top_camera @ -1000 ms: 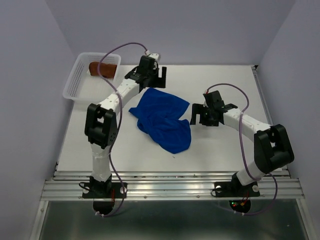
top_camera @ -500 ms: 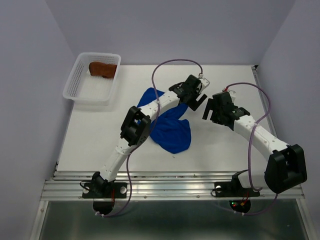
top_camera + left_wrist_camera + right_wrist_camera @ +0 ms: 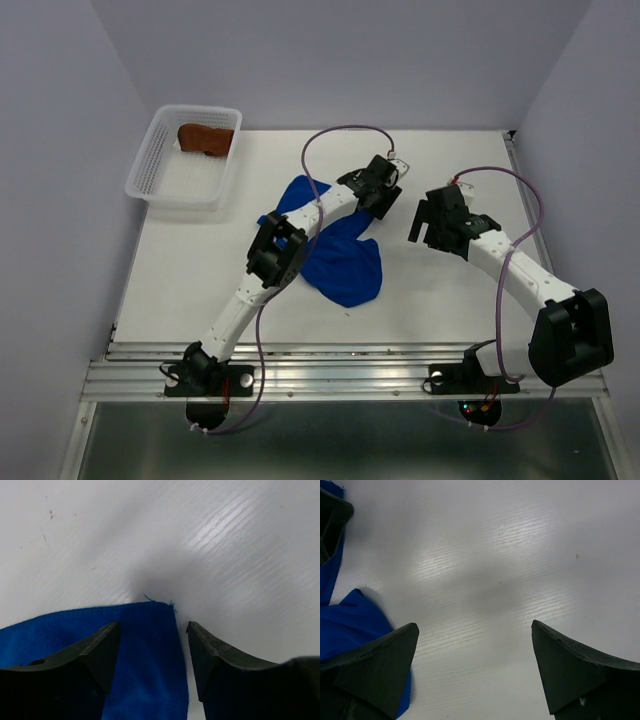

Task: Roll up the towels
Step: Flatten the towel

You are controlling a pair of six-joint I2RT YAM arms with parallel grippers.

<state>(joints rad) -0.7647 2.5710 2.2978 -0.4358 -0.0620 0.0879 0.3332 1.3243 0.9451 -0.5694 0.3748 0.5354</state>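
The white, black-jointed left arm (image 3: pixel 232 310) stretched from its base at the near edge forward and to the right. Its black elbow (image 3: pixel 276 250) was bent near mid-reach, and the forearm ran on to the wrist. The black two-finger left gripper (image 3: pixel 388 193) pointed away from the base. In the wrist view, the left gripper (image 3: pixel 152 629) was tipped downward with its dark fingers (image 3: pixel 97 652) a modest gap apart.

The white, black-jointed right arm (image 3: pixel 515 275) rose from its base to a black elbow (image 3: pixel 570 340) at the far right, then angled back toward the left. The black two-finger right gripper (image 3: pixel 418 222) faced the left gripper, close to it but apart. In its wrist view, the right gripper (image 3: pixel 474 626) had its fingers (image 3: pixel 375 665) spread wide.
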